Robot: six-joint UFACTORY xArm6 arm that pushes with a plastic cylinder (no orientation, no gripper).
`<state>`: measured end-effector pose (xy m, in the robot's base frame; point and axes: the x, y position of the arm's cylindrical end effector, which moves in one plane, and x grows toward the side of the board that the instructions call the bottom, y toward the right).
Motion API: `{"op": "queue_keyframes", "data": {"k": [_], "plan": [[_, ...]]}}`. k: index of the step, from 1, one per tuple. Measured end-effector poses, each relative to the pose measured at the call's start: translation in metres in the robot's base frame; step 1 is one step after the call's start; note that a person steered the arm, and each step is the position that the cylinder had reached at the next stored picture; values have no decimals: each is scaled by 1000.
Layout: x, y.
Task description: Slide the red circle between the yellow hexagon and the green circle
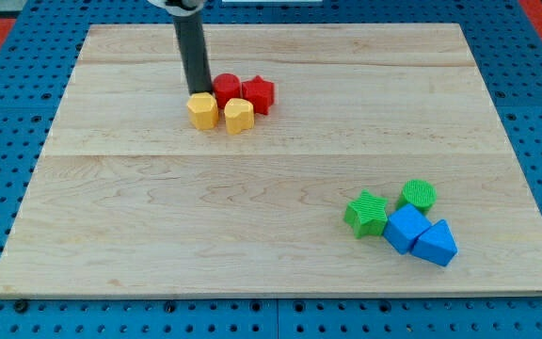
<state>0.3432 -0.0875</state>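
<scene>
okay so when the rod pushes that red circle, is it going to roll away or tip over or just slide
Probably just slide: the red circle lies flat on the wooden board, low and squat, so tipping or rolling seems unlikely. It may spin or drag neighbours, since the yellow hexagon and red star crowd it. My tip sits at its left.

Likely a lab: wooden board (280,179) on blue perforated bench (7,188).
</scene>
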Motion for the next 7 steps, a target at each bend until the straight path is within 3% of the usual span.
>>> {"op": "queue_keyframes", "data": {"k": [2, 3, 5, 6, 7], "plan": [[26, -80], [61, -39], [41, 21], [97, 13], [184, 84]]}}
